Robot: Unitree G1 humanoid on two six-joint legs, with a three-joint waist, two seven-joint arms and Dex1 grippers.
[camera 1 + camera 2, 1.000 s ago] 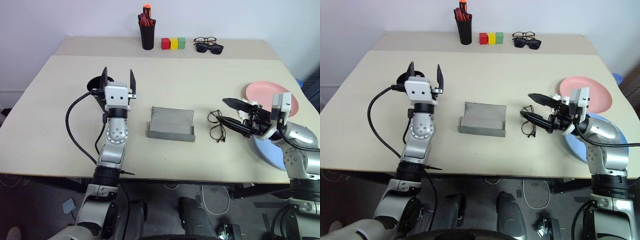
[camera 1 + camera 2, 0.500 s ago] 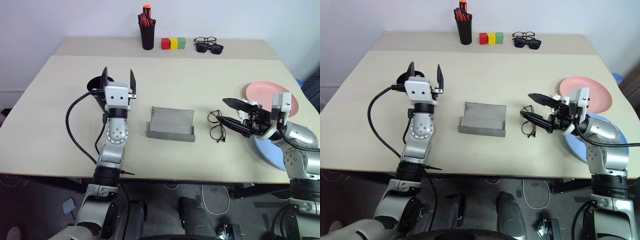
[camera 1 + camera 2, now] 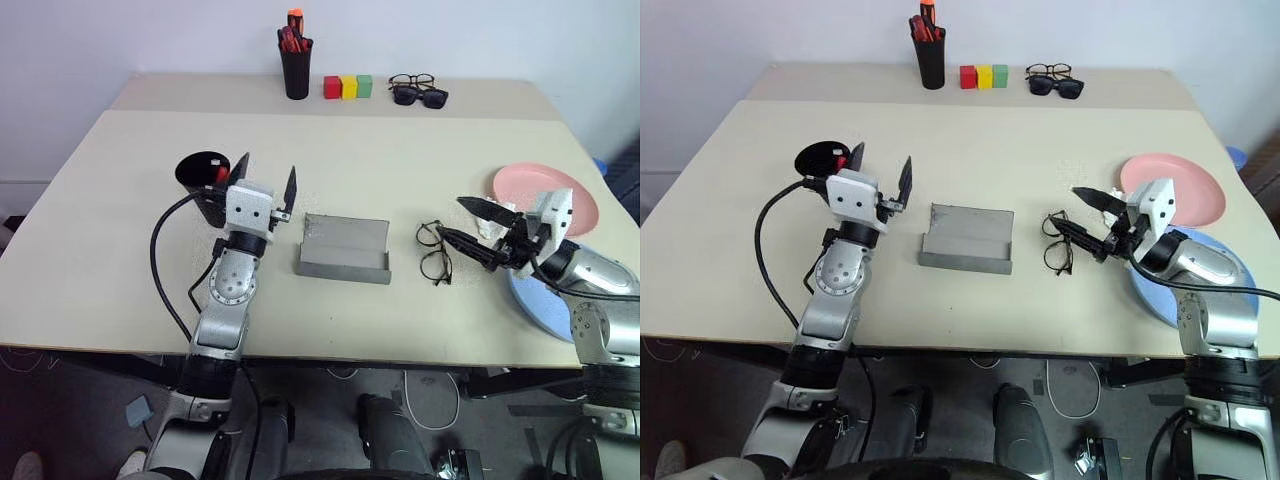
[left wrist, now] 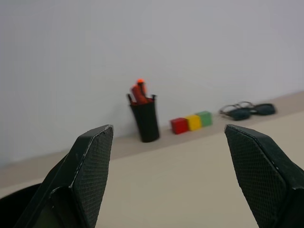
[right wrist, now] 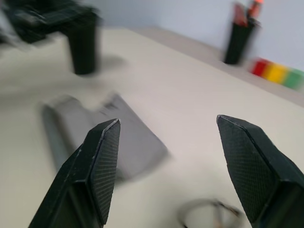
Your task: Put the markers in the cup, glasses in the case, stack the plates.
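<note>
A: Glasses [image 3: 434, 252] step, I'm guessing – they're lying on the table [image 3: 120, 250] just right of the open grey case [image 3: 343, 248], and the right gripper [image 3: 468, 223] is hovering right beside them, fingers spread apart, nothing in them

B: And the left gripper [image 3: 268, 178]?

A: Fingers apart too, empty, pointing up and fwd just beside the black cup [image 3: 204, 183]. Something red is showing inside the cup, prob a marker, can't tell if both are in

B: Plates?

A: Pink plate [image 3: 545, 190] and blue plate [image 3: 535, 300] are sitting at the right edge, pink's near rim seems to be lapping over the blue, not properly stacked yet; the right arm is hiding most of the blue one

B: So next move?

A: I'm thinking the right gripper needs to be dropping onto the thin frame, pinching it gently, then carrying it left into the case w/o bending the arms. Thin wire, so it's likely slipping if the grip is off
</note>
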